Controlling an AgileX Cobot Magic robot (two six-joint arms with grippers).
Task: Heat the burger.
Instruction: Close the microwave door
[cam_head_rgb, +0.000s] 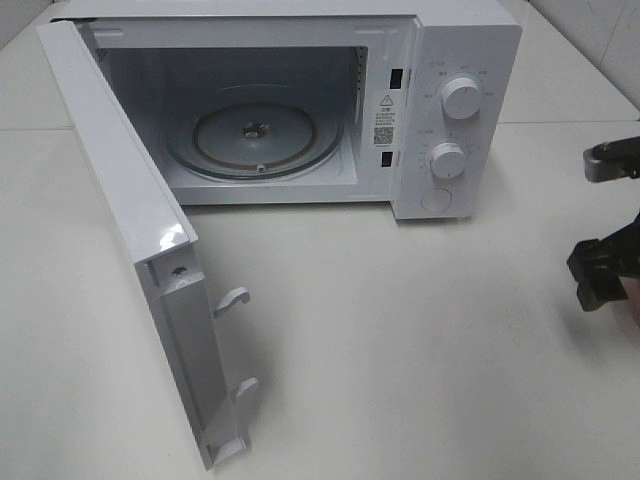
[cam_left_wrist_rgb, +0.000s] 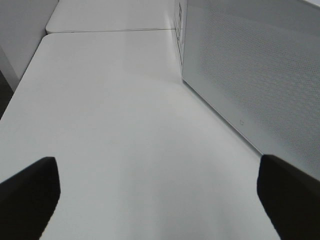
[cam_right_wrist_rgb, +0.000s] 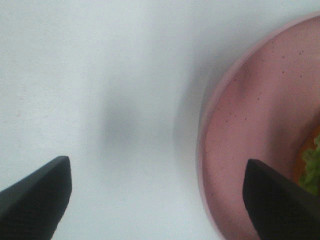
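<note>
Both grippers, left (cam_left_wrist_rgb: 155, 200) and right (cam_right_wrist_rgb: 157, 200), are spread; the round pink plate's (cam_right_wrist_rgb: 240, 130) rim is seen at 3 o'clock, bare white surface (cam_right_wrist_rgb: 75, 75) elsewhere.

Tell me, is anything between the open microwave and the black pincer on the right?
No. In the high view, only bare white table lies between the white microwave and the right pincer.

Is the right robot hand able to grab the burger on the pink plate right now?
Probably yes. The right gripper is open just over the pink plate's rim, and the burger sits at the picture's edge with nothing between them.
</note>
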